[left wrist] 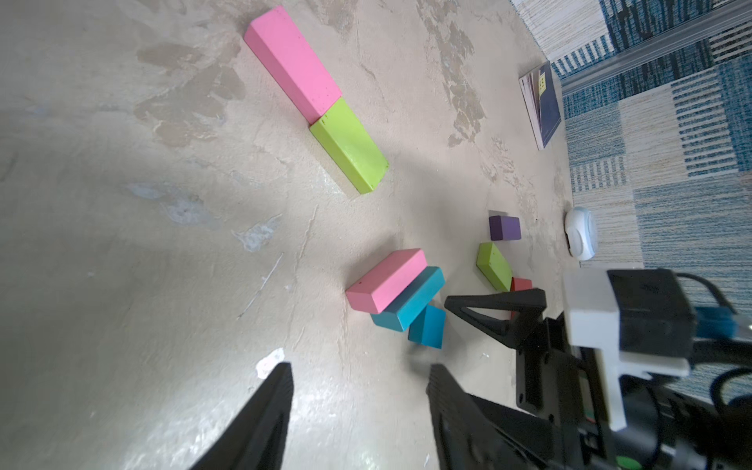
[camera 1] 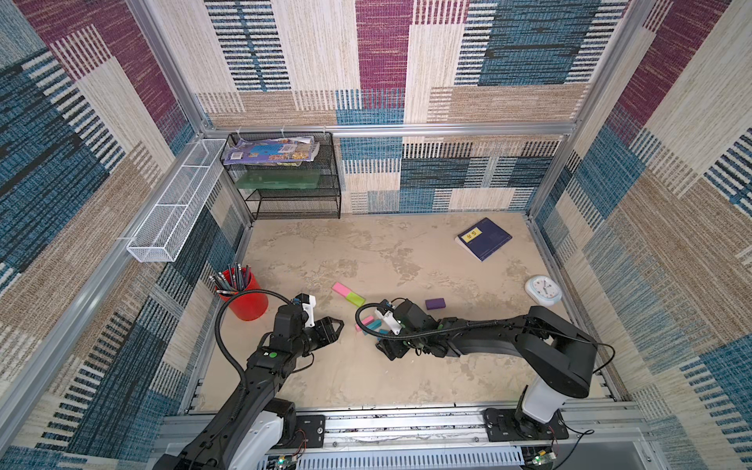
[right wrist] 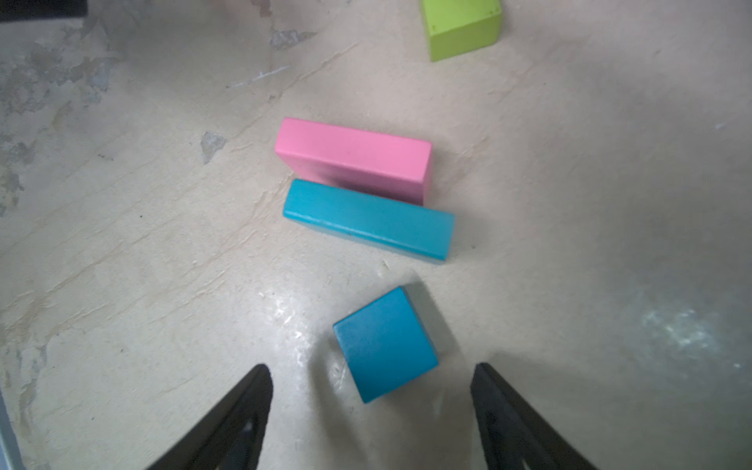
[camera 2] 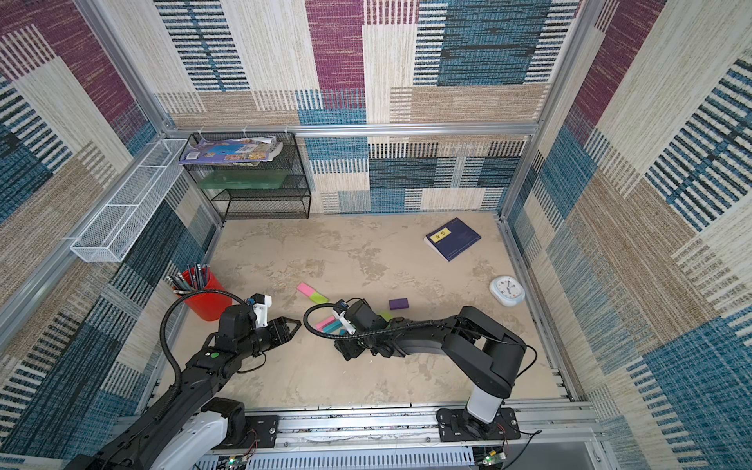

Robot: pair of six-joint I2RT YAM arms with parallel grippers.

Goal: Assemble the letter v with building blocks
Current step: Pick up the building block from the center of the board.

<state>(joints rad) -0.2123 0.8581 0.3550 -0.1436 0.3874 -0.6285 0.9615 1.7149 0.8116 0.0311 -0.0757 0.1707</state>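
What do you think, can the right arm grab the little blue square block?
Probably yes. The right gripper is open, the small teal block lies by itself right at its fingertips, and nothing stands between them.

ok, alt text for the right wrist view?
The right gripper, open and empty, points at a small teal square block just ahead of it on the table. Beyond, a long teal block and a pink block lie side by side; a lime green block is cut off at the frame edge.

Teal square painted block (right wrist: 384, 344): smooth, satin paint.
Beige mottled tabletop (right wrist: 122, 285): rough, scuffed, faintly glossy.
Black wire-mesh rack (camera 1: 297, 205): metal, matt.
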